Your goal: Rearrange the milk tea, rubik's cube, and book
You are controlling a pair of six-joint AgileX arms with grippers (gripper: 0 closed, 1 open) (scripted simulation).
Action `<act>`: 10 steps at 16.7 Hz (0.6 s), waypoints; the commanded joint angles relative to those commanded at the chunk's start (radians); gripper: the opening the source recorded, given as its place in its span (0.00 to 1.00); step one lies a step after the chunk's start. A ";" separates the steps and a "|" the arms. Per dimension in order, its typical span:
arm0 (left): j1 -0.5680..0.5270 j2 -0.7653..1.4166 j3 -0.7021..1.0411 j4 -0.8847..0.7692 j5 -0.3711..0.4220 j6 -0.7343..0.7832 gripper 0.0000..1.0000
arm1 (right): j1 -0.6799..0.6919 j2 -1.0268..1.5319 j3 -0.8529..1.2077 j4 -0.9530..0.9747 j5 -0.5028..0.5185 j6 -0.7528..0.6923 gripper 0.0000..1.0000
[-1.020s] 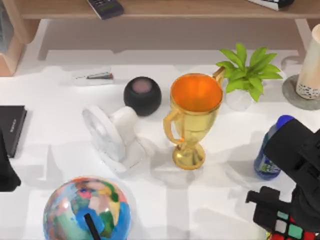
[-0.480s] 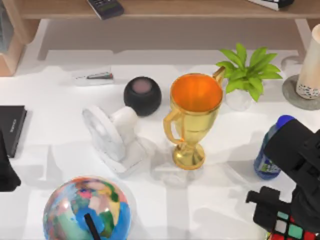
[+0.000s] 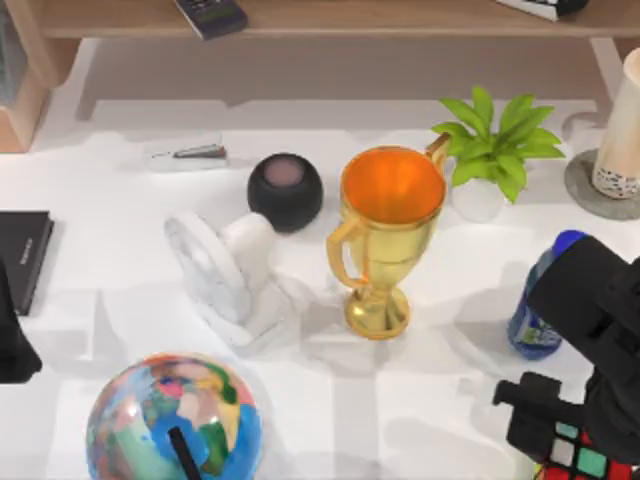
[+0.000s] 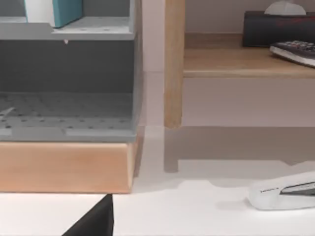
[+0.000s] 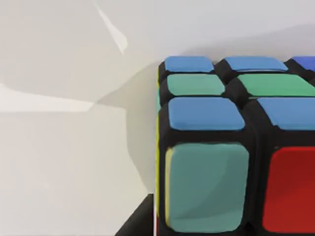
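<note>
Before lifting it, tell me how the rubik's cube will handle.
The rubik's cube looks rigid, so it probably won't deform. Its flat faces suggest it will sit rather than roll. The glossy tiles may be somewhat slippery for the right gripper beside it.

Right arm sits at the table's near right corner, its gripper (image 3: 560,445) low over the surface. Left arm (image 3: 12,335) is parked at the near left edge.

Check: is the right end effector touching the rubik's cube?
Cannot tell. The top view has the right end effector over the rubik's cube at the table's bottom right, overlapping it; neither contact nor gap shows plainly.
</note>
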 joint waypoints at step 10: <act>0.000 0.000 0.000 0.000 0.000 0.000 1.00 | -0.001 -0.040 0.078 -0.118 0.000 -0.001 0.00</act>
